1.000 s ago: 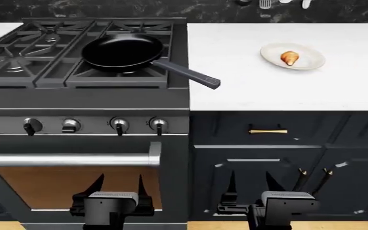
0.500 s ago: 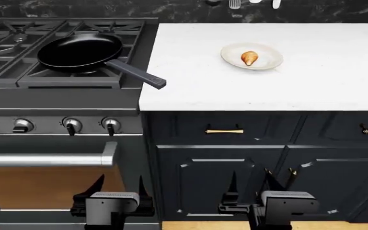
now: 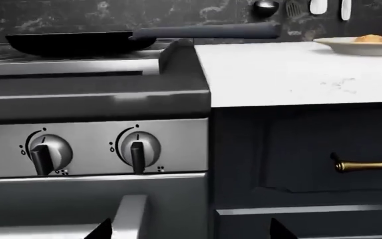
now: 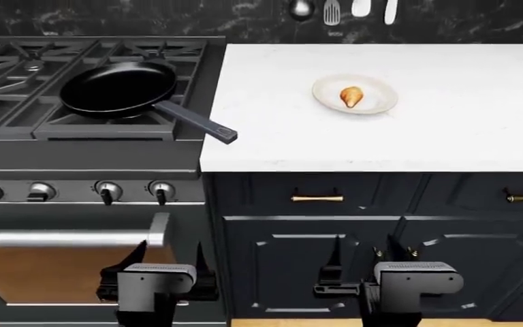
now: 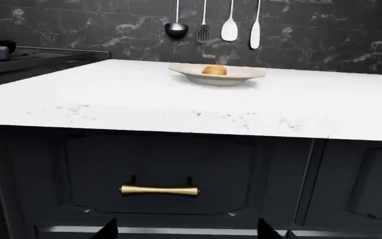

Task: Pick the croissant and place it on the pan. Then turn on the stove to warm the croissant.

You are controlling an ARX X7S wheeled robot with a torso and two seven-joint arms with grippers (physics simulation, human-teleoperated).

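Observation:
The croissant lies on a cream plate on the white counter, right of the stove. The black pan rests on the stove's front right grate, its handle jutting over the counter edge. Both grippers hang low in front of the cabinets, far below the counter. My left gripper is open before the oven door and the right gripper is open before a cabinet door. The left wrist view shows the pan, the croissant and the open left gripper. The right wrist view shows the croissant and the open right gripper.
Silver knobs line the stove front above the steel oven bar. Dark cabinets with brass pulls stand under the counter. Utensils hang on the black marble wall behind.
The head view has shifted right, so the stove and plate slid left, then slightly down. Both grippers kept their place in the view and stayed open.

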